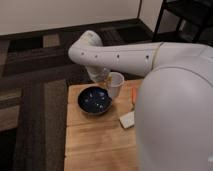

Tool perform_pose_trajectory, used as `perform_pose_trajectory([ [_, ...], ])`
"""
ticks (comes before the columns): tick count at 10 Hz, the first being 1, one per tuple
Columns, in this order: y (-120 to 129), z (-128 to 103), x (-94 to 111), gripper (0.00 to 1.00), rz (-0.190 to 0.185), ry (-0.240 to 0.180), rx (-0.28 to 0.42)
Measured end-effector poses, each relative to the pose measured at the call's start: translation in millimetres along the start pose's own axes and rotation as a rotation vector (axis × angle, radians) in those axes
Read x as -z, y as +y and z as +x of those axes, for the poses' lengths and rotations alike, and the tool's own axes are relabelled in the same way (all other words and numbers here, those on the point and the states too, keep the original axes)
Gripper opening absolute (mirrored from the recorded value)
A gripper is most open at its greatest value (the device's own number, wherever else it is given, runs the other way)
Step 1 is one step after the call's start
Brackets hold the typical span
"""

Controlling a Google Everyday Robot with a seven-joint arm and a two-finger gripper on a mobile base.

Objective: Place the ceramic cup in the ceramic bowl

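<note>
Right, the big white arm [125, 57] sweeps across the upper half of the view and its bulky body fills the whole right side, hiding much of the wooden surface [95, 145] there. The gripper [104, 78] sits tucked under the bend of the arm, just behind the ceramic cup [115, 85], and most of it is lost in shadow; the jaws are clamped on the ceramic cup, holding it upright at the far right rim of the ceramic bowl [95, 100]. Cup and bowl overlap in the view, and whether they touch I cannot tell. The bowl rests on the surface near its far edge, dark blue with pale specks inside. A flat white block [127, 120] lies just right of the bowl, its right end cut off by the robot's body. An orange object [134, 95] peeks out beside the cup, mostly hidden. Open wood stretches across the near half of the surface, and its left edge drops off to patterned dark carpet [35, 65]. A black shelf frame [185, 20] stands at top right, partly cut off. No writing can be read anywhere
</note>
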Motion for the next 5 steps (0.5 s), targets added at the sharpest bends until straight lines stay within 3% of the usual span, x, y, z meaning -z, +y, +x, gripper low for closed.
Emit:
perform_pose_trajectory([
  [5,45,-16,2,0.00,0.005,-0.038,0.174],
])
